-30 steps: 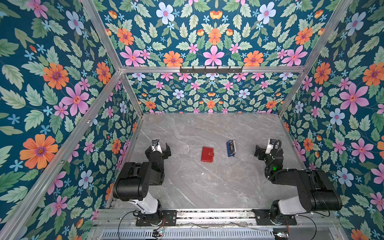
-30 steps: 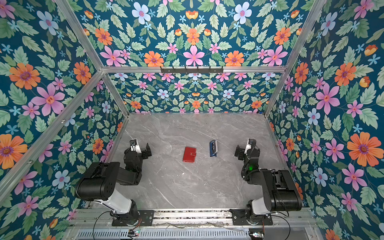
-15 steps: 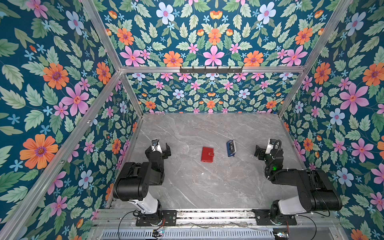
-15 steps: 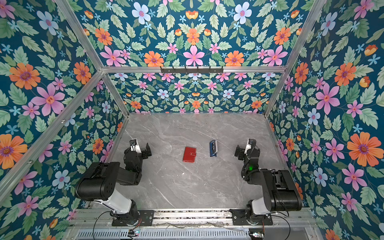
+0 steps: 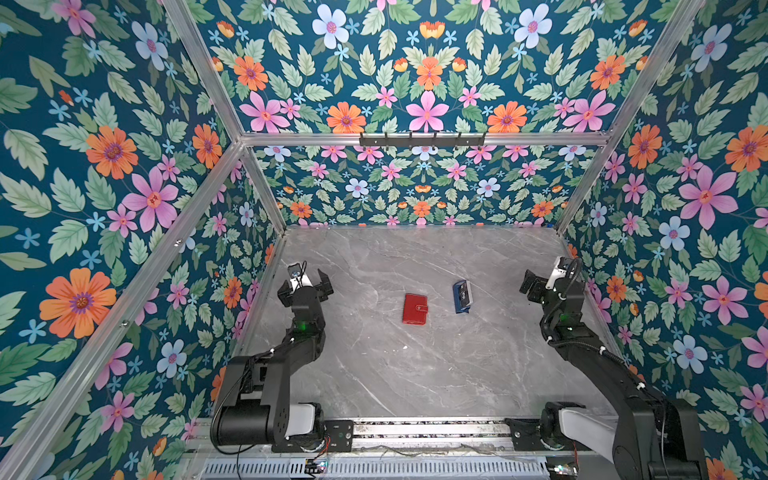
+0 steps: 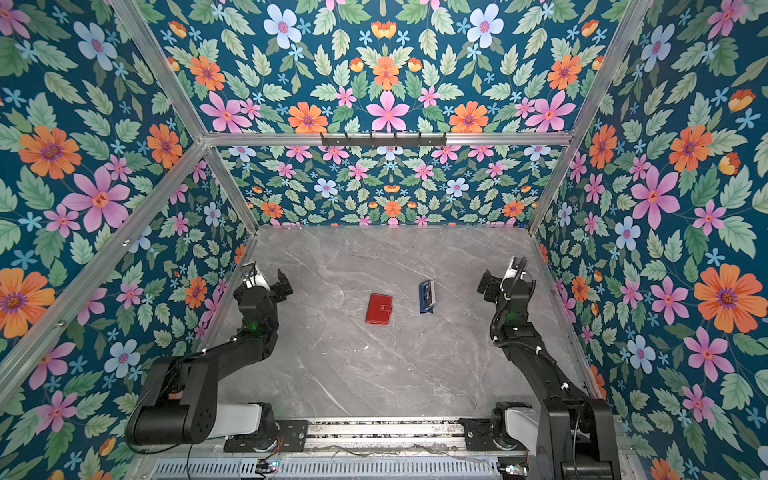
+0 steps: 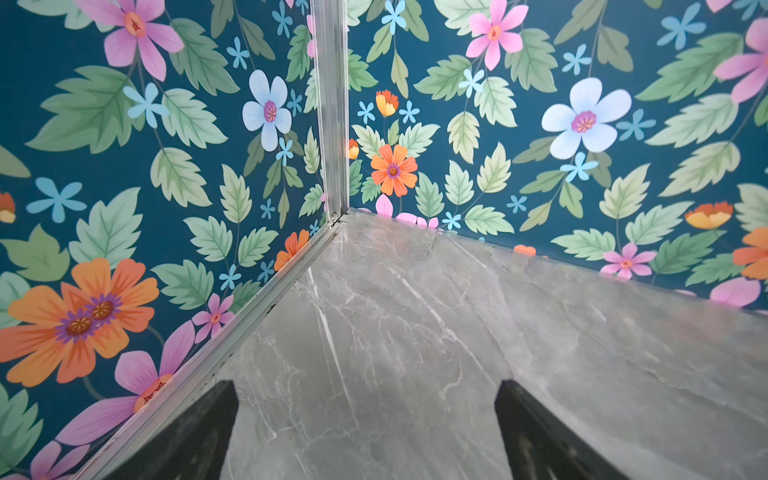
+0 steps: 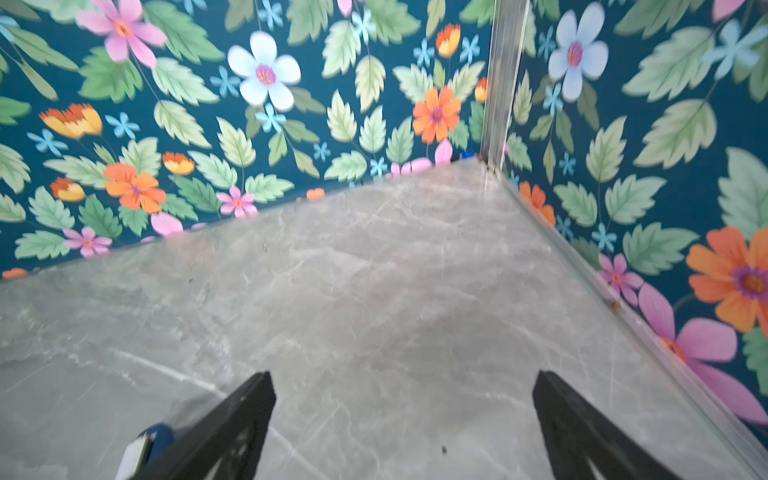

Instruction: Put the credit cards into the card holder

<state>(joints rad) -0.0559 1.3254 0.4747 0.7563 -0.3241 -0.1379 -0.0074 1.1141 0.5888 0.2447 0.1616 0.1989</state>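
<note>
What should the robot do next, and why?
Probably move the left claw toward the red card holder to unsnap it. It lies shut on the table, the credit cards stand in the blue stand beside it, and that claw is open and empty.

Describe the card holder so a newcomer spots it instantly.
On the grey marble tabletop, near its middle, lies the card holder, closed and flat. It is the only red thing there; its one neighbour is a small blue stand.
</note>
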